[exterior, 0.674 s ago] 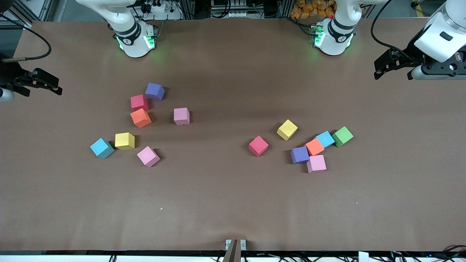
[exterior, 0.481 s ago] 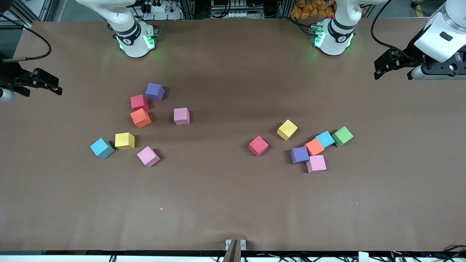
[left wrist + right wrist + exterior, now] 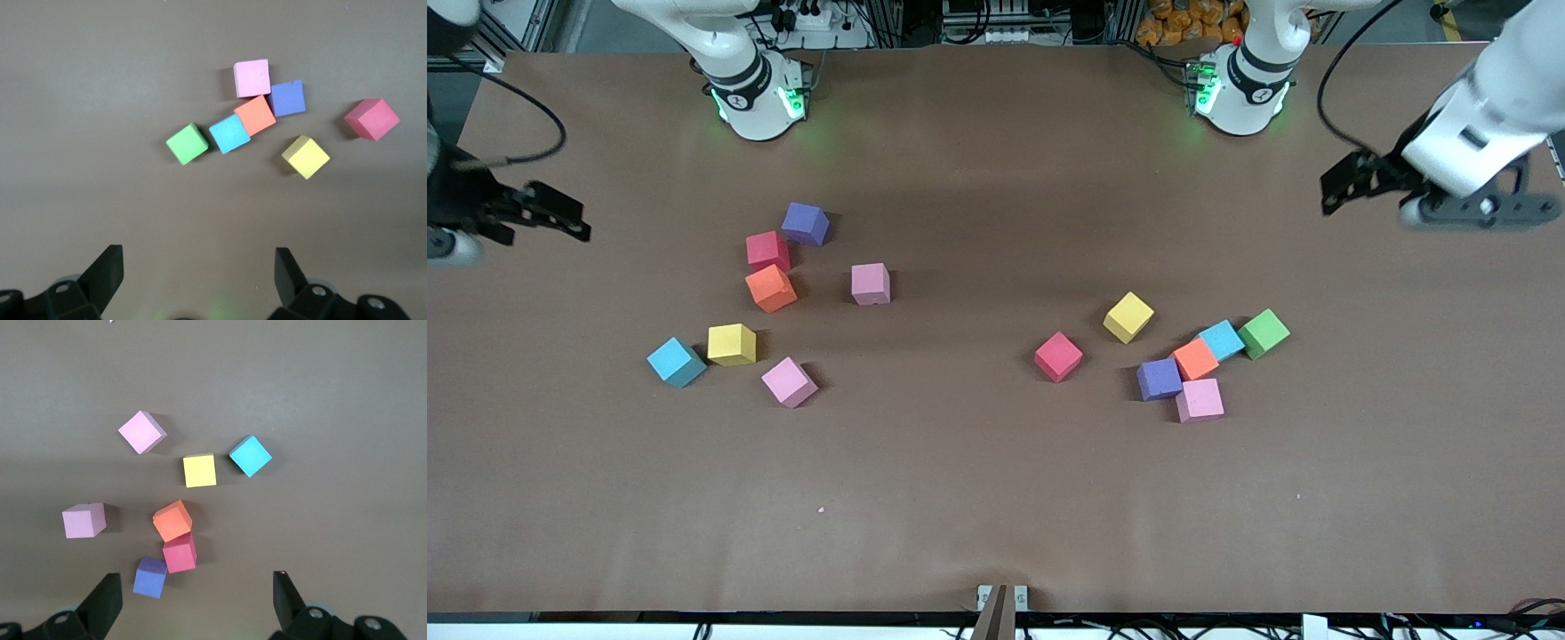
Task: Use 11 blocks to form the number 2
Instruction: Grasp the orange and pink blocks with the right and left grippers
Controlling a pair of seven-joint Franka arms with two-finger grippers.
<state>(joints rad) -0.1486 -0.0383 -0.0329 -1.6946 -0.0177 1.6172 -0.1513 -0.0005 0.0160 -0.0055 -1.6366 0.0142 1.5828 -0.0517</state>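
Both arms have begun shifting; the blocks (image 3: 1056, 356) haven't, scattered mid-frame in two clusters. Left gripper (image 3: 1356, 178), upper right, and right gripper (image 3: 551, 213), upper left, are spread, empty. No digit started; next, reach for a first cube.

front view: high, across the surface (image 3: 978, 498) from the arm bases at 12 o'clock, facing them, looking down; whole surface in shot.
left wrist view: on the left arm, straight down, its own hand (image 3: 197, 280) at 6 o'clock with fingers spread; mid height over the green cube (image 3: 187, 143) cluster.
right wrist view: same setup; right hand (image 3: 197, 600) at 6 o'clock, fingers spread, over the other cluster.
overlap: front shares one cluster with each wrist view; wrist views share none.
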